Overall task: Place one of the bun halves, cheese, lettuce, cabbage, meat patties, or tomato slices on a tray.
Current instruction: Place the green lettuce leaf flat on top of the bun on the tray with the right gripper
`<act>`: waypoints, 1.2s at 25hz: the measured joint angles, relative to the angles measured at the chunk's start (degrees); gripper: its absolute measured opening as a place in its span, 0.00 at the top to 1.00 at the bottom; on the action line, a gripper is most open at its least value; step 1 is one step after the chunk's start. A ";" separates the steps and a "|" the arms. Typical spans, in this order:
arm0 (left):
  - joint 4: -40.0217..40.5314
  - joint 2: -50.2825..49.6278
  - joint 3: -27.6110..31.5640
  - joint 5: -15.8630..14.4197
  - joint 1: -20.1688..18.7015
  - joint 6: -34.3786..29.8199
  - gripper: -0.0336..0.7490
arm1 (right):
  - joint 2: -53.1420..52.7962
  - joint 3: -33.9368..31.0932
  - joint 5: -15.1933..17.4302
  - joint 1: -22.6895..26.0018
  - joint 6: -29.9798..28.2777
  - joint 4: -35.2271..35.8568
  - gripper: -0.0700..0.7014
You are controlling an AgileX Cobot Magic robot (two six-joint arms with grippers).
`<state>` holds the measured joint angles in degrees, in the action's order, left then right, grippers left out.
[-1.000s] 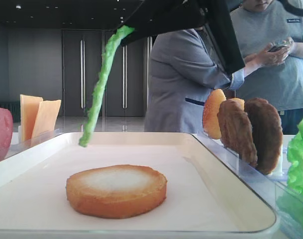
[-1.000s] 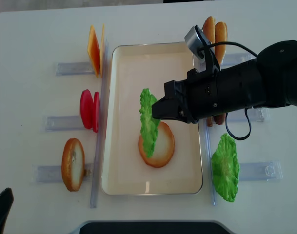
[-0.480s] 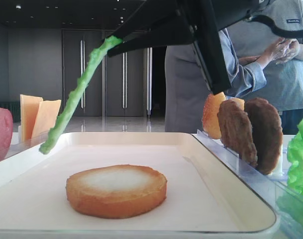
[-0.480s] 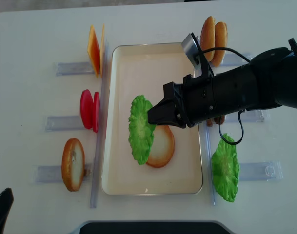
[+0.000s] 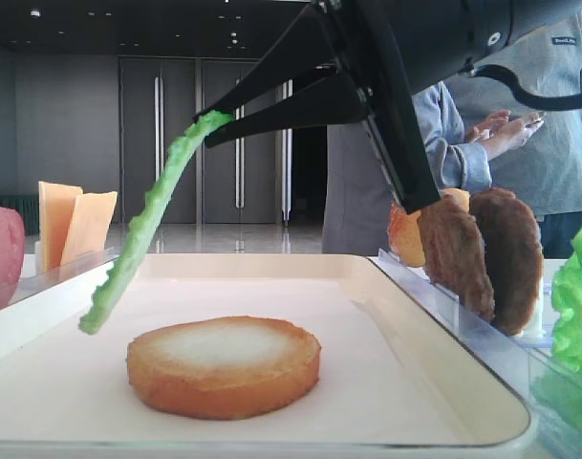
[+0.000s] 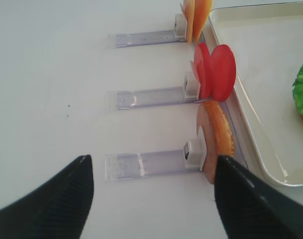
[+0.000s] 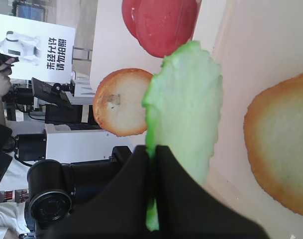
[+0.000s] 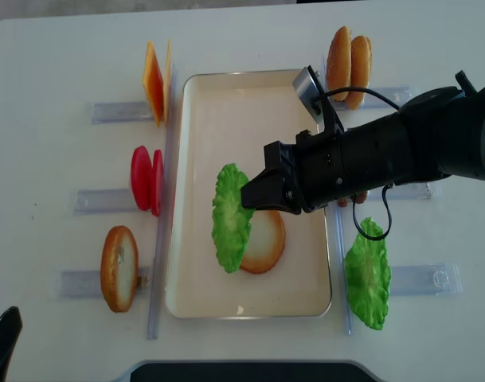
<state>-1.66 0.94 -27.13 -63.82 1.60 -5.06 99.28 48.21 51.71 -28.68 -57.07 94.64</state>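
Observation:
My right gripper [image 8: 247, 197] is shut on the top edge of a bright-green lettuce leaf [image 8: 231, 216]. The leaf hangs slanted above the cream tray [image 8: 226, 103], its free end low over the liner, left of a bun half [image 8: 269, 243] lying flat in the tray. In the low exterior view the lettuce [image 5: 147, 225] droops from the right gripper [image 5: 214, 124] without touching the bun half [image 5: 224, 368]. The right wrist view shows the jaws pinched on the lettuce [image 7: 186, 99]. My left gripper [image 6: 152, 158] is open over the bare table, near another bun half [image 6: 218, 134] on its clear holder.
Clear holders left of the tray carry cheese [image 8: 154, 79], tomato slices [image 8: 146, 179] and a bun half [image 8: 119, 268]. On the right stand meat patties [image 5: 482, 253], orange-brown discs [image 8: 350, 56] and a second green leaf [image 8: 368, 274]. People stand behind the table.
The right gripper has tilted and come lower, still shut on the lettuce. The leaf swung from hanging edge-on over the bun to slanting left, its free end nearer the tray.

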 joint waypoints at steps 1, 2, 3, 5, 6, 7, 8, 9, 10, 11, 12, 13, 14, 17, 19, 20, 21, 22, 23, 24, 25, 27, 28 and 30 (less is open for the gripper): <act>0.00 0.00 0.00 0.00 0.00 0.00 0.22 | 0.00 0.00 0.00 0.00 0.00 0.00 0.90; 0.00 0.00 0.00 0.00 0.00 0.00 0.22 | 0.00 0.00 0.00 0.00 0.00 0.00 0.90; 0.00 0.00 0.00 0.00 0.00 0.00 0.22 | 0.00 0.00 -0.08 0.00 0.00 0.00 0.90; 0.00 0.00 0.00 0.00 0.00 0.00 0.22 | 0.00 0.00 -0.64 0.00 0.00 0.00 0.90; 0.00 0.00 0.00 0.00 0.00 0.00 0.22 | 0.00 0.00 -0.98 0.00 0.00 0.00 0.90; 0.00 0.00 0.00 0.00 0.00 0.00 0.22 | 0.00 0.00 -1.22 0.00 0.00 -0.05 0.90; 0.00 0.00 0.00 0.00 0.00 0.00 0.22 | 0.00 0.00 -1.43 0.00 0.00 -0.05 0.90; 0.00 0.00 0.00 0.00 0.00 0.00 0.22 | 0.00 0.00 -1.47 0.00 0.00 -0.05 0.90; 0.00 0.00 0.00 0.00 0.00 0.00 0.22 | 0.00 0.00 -1.55 0.00 0.00 -0.05 0.90; 0.00 0.00 0.00 0.00 0.00 0.00 0.22 | 0.00 0.00 -1.68 0.00 0.00 -0.05 0.90; 0.00 0.00 0.00 0.00 0.00 0.00 0.22 | 0.00 0.00 -1.92 0.00 0.00 -0.10 0.90; 0.00 0.00 0.00 0.00 0.00 0.00 0.22 | 0.00 0.00 -2.23 0.00 0.05 -0.16 0.90; 0.00 0.00 0.00 0.00 0.00 0.00 0.22 | 0.00 0.00 -2.36 0.00 0.05 -0.22 0.90; 0.00 0.00 0.00 0.00 0.00 0.00 0.22 | 0.00 0.00 -2.61 0.00 0.05 -0.54 0.90; 0.00 0.00 0.00 0.00 0.00 0.00 0.22 | 0.00 0.00 -2.61 0.00 0.49 -0.94 0.90; 0.00 0.00 0.00 0.00 0.00 0.00 0.22 | 0.05 0.00 -2.55 0.00 0.63 -1.13 0.90; 0.00 0.00 0.00 0.00 0.00 0.00 0.22 | 0.06 0.00 -2.43 0.00 0.68 -1.26 0.90; 0.00 0.00 0.00 0.00 0.00 0.00 0.22 | 0.06 0.00 -2.23 0.00 0.72 -1.38 0.90; 0.00 0.00 0.00 0.00 0.00 0.00 0.22 | 0.06 0.00 -2.17 0.00 0.75 -1.60 0.90; 0.00 0.00 0.00 0.00 0.00 0.00 0.22 | 0.06 0.00 -2.06 0.00 0.79 -1.83 0.90; 0.00 0.00 0.00 0.00 0.00 0.00 0.22 | 0.06 0.00 -2.06 0.00 0.79 -1.96 0.90; 0.00 0.00 0.00 0.00 0.00 0.00 0.22 | 0.06 0.00 -2.06 -0.07 0.86 -2.16 0.90; 0.00 0.00 0.00 0.00 0.00 0.00 0.22 | 0.06 0.00 -2.06 -0.15 0.89 -2.20 0.90; 0.00 0.00 0.00 0.00 0.00 0.00 0.22 | 0.06 0.00 -2.06 -0.46 0.93 -2.27 0.90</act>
<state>-1.66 0.94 -27.13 -63.82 1.60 -5.06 99.34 48.21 49.65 -29.14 -56.14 92.37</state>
